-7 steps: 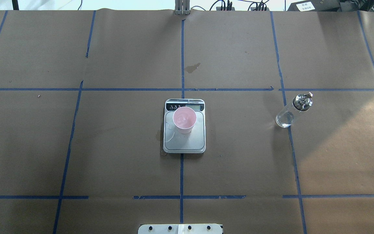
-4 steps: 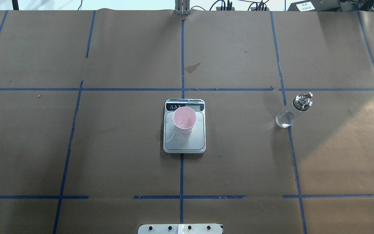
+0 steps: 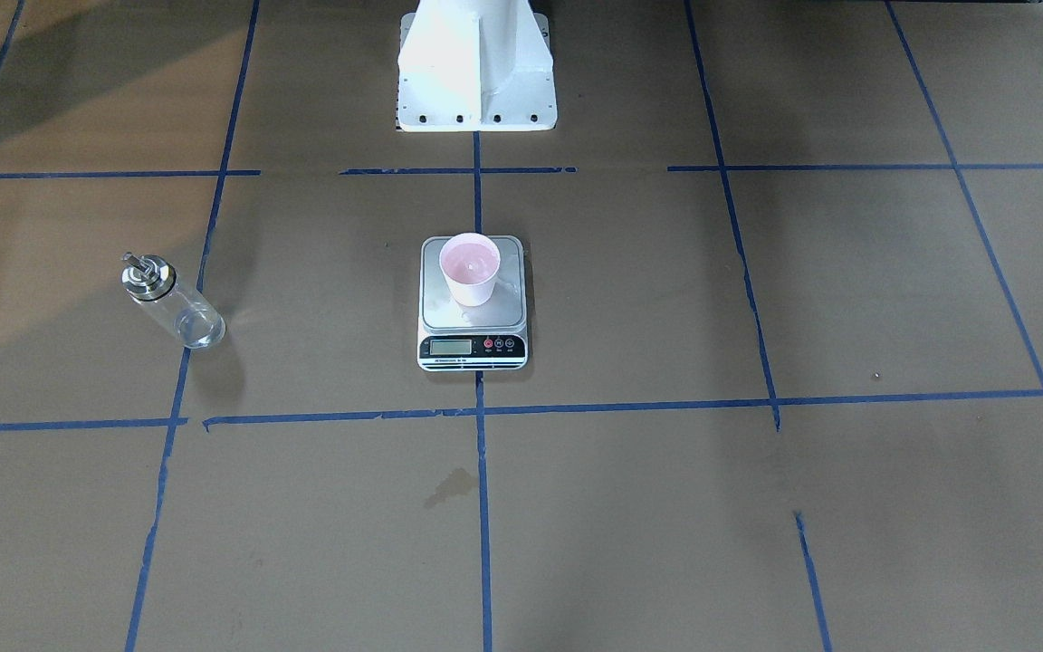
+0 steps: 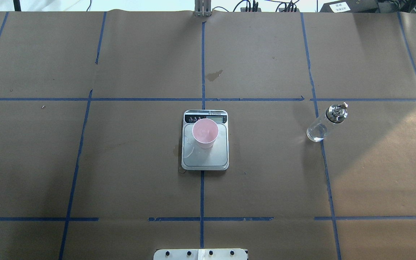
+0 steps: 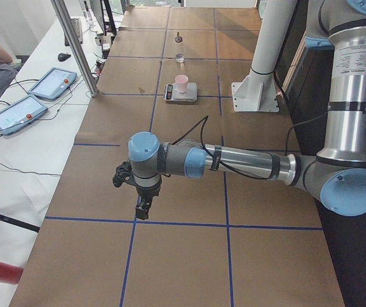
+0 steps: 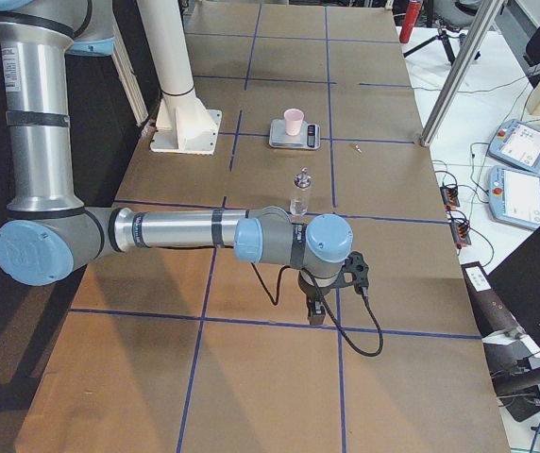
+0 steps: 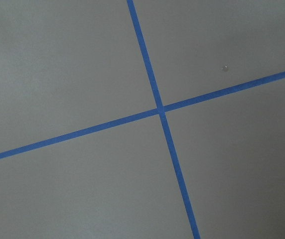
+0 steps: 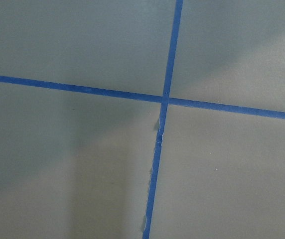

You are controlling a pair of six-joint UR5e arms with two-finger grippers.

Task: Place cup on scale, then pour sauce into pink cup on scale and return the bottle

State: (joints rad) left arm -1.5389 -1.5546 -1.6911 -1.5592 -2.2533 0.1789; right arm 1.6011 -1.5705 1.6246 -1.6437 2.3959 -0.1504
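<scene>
The pale pink cup (image 4: 205, 131) stands upright on the scale (image 4: 215, 156) at the table's middle, toward the display end of the steel platform. It also shows in the front view (image 3: 471, 267). The clear glass bottle (image 4: 323, 124) with its silver collar stands upright on the robot's right, apart from the scale; it shows in the front view (image 3: 173, 303) and right view (image 6: 299, 193). My left gripper (image 5: 141, 208) and right gripper (image 6: 315, 311) hang well above bare paper at the table's ends, far from both things. I cannot tell whether they are open or shut.
Brown paper with a blue tape grid (image 4: 202, 72) covers the table. The robot's base plate (image 4: 200, 254) sits at the near edge. A small stain (image 4: 214, 75) lies beyond the scale. Both wrist views show only paper and crossing tape (image 7: 160, 110).
The cup, scale and bottle have not moved. The shadow over the table's right part is much the same.
</scene>
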